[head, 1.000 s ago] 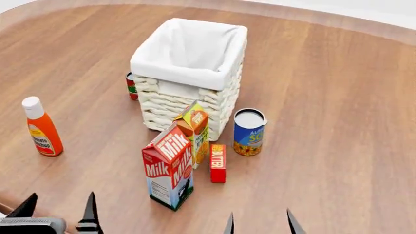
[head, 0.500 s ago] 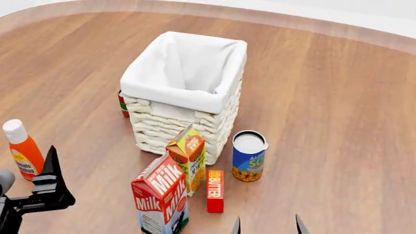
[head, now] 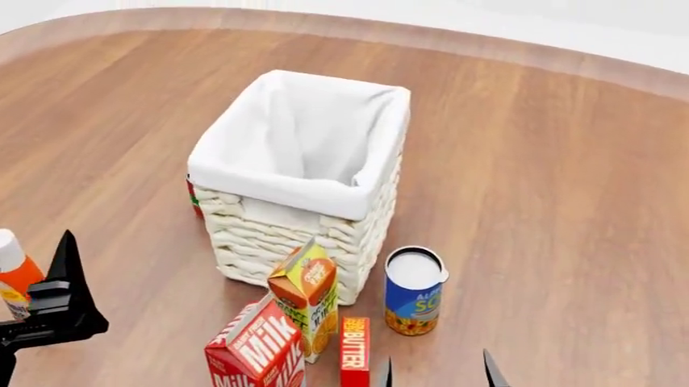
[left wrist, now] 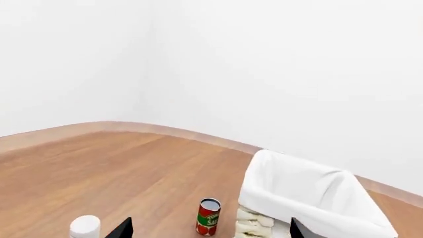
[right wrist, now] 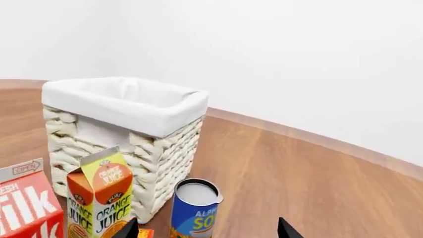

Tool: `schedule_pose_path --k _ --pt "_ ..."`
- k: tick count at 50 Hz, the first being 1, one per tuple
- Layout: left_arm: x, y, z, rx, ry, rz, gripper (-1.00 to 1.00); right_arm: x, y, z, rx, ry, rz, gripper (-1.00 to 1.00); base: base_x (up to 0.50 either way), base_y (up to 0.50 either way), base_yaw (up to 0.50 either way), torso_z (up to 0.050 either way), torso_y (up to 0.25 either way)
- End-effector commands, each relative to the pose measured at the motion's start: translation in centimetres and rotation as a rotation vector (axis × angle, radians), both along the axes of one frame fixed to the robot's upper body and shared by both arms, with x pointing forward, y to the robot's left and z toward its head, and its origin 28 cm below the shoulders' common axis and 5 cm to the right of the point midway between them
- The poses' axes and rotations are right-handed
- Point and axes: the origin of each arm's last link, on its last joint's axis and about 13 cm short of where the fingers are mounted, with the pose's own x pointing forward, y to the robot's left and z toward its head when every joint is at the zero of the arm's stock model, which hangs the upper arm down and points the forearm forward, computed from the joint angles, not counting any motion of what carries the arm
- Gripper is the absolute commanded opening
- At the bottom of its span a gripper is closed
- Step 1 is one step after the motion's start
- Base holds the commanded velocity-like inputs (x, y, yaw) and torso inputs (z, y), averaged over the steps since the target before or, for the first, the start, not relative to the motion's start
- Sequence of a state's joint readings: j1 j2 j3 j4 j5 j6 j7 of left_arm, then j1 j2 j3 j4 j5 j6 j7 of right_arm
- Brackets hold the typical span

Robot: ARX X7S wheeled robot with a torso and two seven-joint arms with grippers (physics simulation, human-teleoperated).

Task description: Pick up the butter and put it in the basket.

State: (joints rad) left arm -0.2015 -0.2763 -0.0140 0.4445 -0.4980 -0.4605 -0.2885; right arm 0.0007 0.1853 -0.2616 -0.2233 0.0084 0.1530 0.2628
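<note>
The butter [head: 356,353] is a slim red-orange box lying flat at the bottom edge of the head view, between the milk carton [head: 254,356] and the blue soup can [head: 415,291]. Only its corner shows in the right wrist view [right wrist: 145,233]. The basket [head: 302,176], cream wicker with a white liner, stands behind them and also shows in the right wrist view [right wrist: 122,134] and the left wrist view [left wrist: 310,198]. My right gripper [head: 436,373] is open and empty, just right of the butter. My left gripper [left wrist: 207,229] is open and empty at the far left, near the ketchup bottle.
An orange juice carton [head: 306,294] stands against the basket's front. A ketchup bottle [head: 13,270] stands at the left edge. A red tomato can [left wrist: 208,216] stands behind the basket's left side. The wooden table [head: 549,201] curves away at the back.
The head view has tilted up and forward, so the objects slid down the frame. The left gripper moved up and left near the ketchup. The right gripper's fingertips stay at the bottom edge.
</note>
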Motion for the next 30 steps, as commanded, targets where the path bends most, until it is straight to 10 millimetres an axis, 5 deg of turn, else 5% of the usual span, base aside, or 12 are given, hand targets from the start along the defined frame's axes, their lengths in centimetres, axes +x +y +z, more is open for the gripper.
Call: schedule_pose_path --k 1,7,30 --pt "-0.17 0.02 0.25 -0.006 -0.004 -0.004 1.00 -0.05 0.07 0.17 -0.005 -0.007 0.004 1.00 0.48 0.16 0.00 0.000 0.000" --pt "-0.18 0.05 0.29 -0.007 -0.005 -0.003 1.00 -0.07 0.11 0.25 -0.011 -0.010 0.002 1.00 0.48 0.16 0.00 0.000 0.000" --pt "0.00 0.11 0.36 -0.016 -0.008 0.004 1.00 0.05 0.18 0.45 -0.012 -0.016 -0.006 1.00 0.00 0.00 0.00 0.000 0.000"
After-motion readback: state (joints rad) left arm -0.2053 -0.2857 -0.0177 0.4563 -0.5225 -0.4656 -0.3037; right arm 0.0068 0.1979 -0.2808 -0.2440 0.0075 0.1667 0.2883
